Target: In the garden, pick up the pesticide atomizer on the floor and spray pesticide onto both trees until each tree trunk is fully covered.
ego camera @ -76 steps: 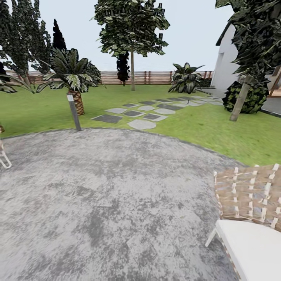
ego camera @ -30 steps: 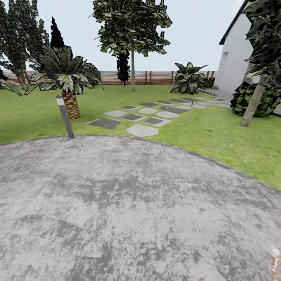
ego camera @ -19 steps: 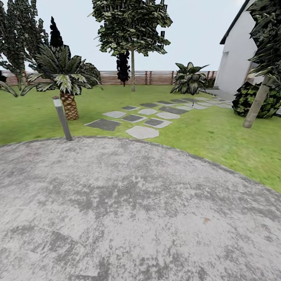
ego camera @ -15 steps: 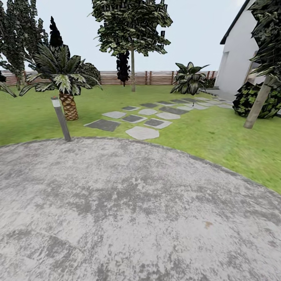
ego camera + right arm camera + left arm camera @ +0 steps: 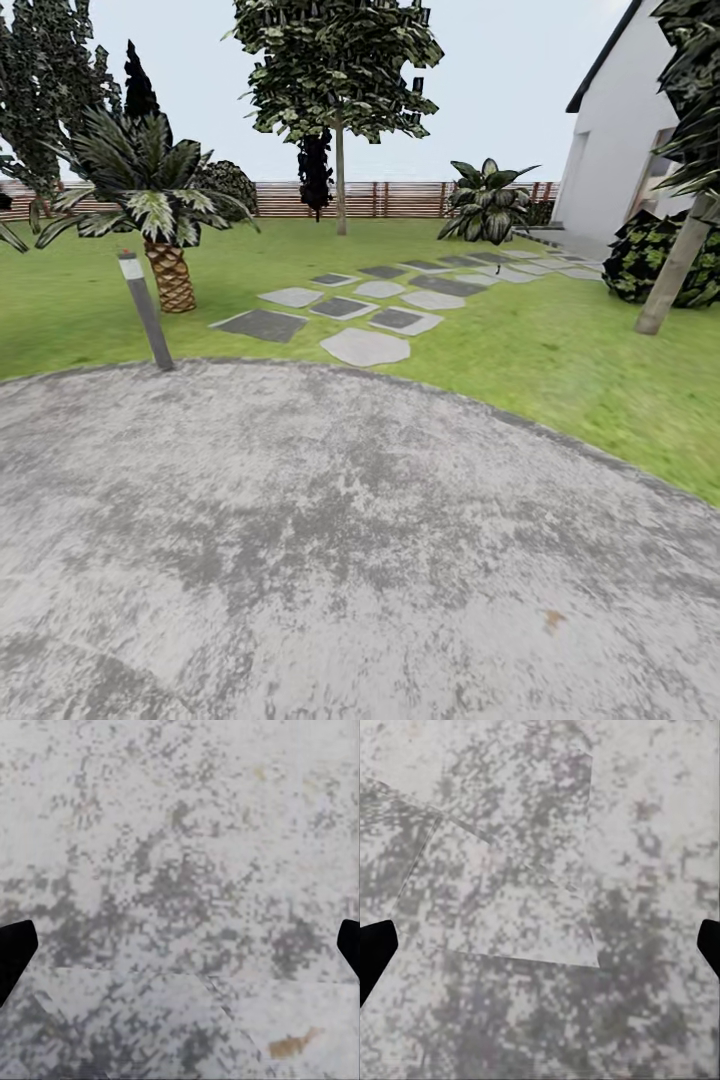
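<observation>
Pesticide atomizer, the small dark red-topped bottle, cannot be made out for certain; a tiny dark speck [image 5: 497, 268] on the far grey stepping stones [image 5: 365, 347] may be it, but it is too small to tell.

Since the earlier head views the whole picture has shifted: the woven chair has dropped out and the white house [image 5: 610, 150] has widened, so the robot is judged to be travelling toward the green lawn [image 5: 560, 350], not yet reaching.

The left gripper [image 5: 540, 945] and right gripper [image 5: 180, 945] hang over the mottled grey round paving [image 5: 300, 550], fingers spread wide and empty.

A leaning pale tree trunk [image 5: 675, 270] stands beyond the paving's right edge by a dark shrub [image 5: 640, 262]; a second tall tree [image 5: 338, 60] rises before the brown slatted fence [image 5: 400, 198].

A grey post lamp [image 5: 145, 312] at the paving's far left edge and a short palm [image 5: 165, 200] flank the route.
</observation>
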Controlling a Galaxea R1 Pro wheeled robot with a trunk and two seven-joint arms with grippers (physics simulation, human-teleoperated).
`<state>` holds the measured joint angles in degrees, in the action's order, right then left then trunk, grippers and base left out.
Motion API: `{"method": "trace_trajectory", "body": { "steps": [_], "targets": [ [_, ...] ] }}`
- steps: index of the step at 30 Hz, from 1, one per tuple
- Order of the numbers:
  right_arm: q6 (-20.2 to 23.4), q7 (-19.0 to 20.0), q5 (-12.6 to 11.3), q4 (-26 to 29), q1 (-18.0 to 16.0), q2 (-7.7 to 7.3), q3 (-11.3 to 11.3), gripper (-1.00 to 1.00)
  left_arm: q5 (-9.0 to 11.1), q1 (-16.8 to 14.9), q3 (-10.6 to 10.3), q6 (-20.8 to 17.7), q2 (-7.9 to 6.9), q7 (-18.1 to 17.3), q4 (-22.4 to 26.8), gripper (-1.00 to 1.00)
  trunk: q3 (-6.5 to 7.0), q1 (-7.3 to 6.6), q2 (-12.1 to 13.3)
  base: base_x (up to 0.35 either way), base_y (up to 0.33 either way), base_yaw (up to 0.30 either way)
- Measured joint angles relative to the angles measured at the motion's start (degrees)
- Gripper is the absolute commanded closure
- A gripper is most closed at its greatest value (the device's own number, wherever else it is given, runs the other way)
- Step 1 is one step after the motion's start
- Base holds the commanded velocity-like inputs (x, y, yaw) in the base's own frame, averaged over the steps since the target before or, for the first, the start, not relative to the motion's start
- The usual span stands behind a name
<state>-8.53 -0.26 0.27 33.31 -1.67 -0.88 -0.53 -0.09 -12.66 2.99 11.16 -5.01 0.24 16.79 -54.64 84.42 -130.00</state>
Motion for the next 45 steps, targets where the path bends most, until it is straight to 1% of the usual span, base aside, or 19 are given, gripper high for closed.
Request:
{"method": "trace_trajectory", "body": {
  "steps": [12, 22, 30, 33, 35, 45],
  "targets": [
    [-0.1, 0.0, 0.0, 0.1, 0.0, 0.0, 0.1, -1.0, -0.1, 0.0, 0.0, 0.0, 0.0, 0.0, 0.0, -1.0, 0.0, 0.0, 0.0, 0.34, 0.0, -0.007],
    [-0.1, 0.0, 0.0, 0.0, 0.0, 0.0, 0.2, -1.0, -0.1, 0.0, 0.0, 0.0, 0.0, 0.0, 0.0, -1.0, 0.0, 0.0, 0.0, 0.34, 0.0, -0.237],
    [-0.1, 0.0, 0.0, 0.1, 0.0, -0.03, 0.2, -1.0, -0.1, 0.0, 0.0, 0.0, 0.0, 0.0, 0.0, -1.0, 0.0, 0.0, 0.0, 0.34, 0.0, -0.042],
    [-2.5, 0.0, 0.0, 0.0, 0.0, -0.08, 0.4, -1.0, -0.1, 0.0, -0.1, 0.0, 0.0, 0.0, 0.0, -1.0, 0.0, 0.0, 0.0, 0.34, 0.0, -0.001],
    [-3.2, 0.0, 0.1, -0.1, 0.0, -0.09, 0.3, -1.0, -0.1, 0.0, -0.1, 0.0, 0.0, 0.0, 0.0, -1.0, 0.0, 0.0, 0.0, 0.34, 0.0, 0.0],
    [-3.7, 0.0, 0.1, -1.4, 0.0, -0.09, 0.4, -1.0, -0.1, 0.0, 0.0, 0.0, 0.0, 0.0, 0.0, -1.0, 0.0, 0.0, 0.0, 0.34, 0.0, 0.0]
  ]
}}
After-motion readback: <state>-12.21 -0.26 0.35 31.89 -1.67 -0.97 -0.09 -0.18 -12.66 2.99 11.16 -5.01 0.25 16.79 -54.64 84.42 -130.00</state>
